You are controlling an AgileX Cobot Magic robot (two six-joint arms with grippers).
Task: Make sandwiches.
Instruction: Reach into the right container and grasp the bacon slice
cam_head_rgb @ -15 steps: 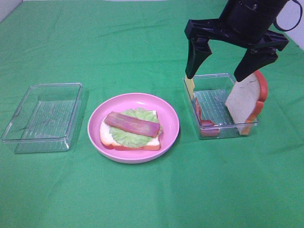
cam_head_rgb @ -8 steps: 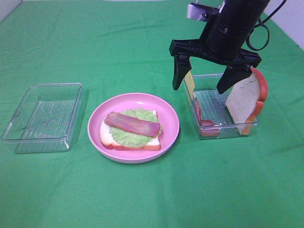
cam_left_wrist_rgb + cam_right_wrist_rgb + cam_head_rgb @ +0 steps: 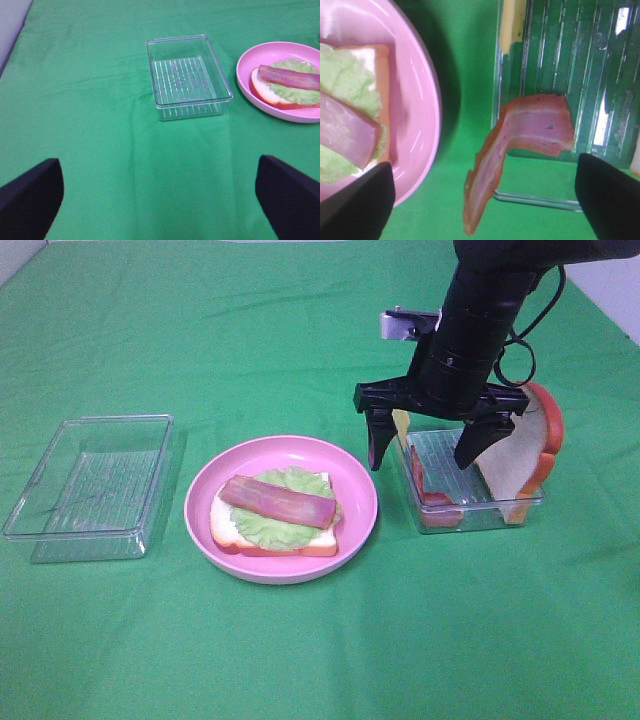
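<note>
Surface: we see a green cloth [image 3: 300, 660] covering the whole tabletop, softly creased toward the far edge.
Room: we make out only a pale grey strip [image 3: 10, 255] past each far corner of the cloth.
Sandwich: the open sandwich [image 3: 277, 512] lies on the pink plate [image 3: 198, 525] near the middle of the tabletop. It has white bread below, lettuce [image 3: 262, 530] over it and one bacon strip [image 3: 278, 502] across the top.
Supplies: the right tray [image 3: 480, 515] is clear plastic and sits toward the right edge. A spare bread slice [image 3: 515, 455] leans against its right wall, a cheese slice [image 3: 400, 425] stands at its far left corner, and a loose bacon strip [image 3: 520, 135] droops over the wall facing the plate.
Other tray: the left tray [image 3: 100, 422], also clear plastic, sits toward the left edge, apart from the plate.
Right arm: we see the right gripper [image 3: 421, 458] with its jaws spread wide and nothing between them, hanging over the drooping bacon.
Left arm: the left gripper [image 3: 160, 200] is spread wide too, gripping nothing, above the cloth near the left tray.
</note>
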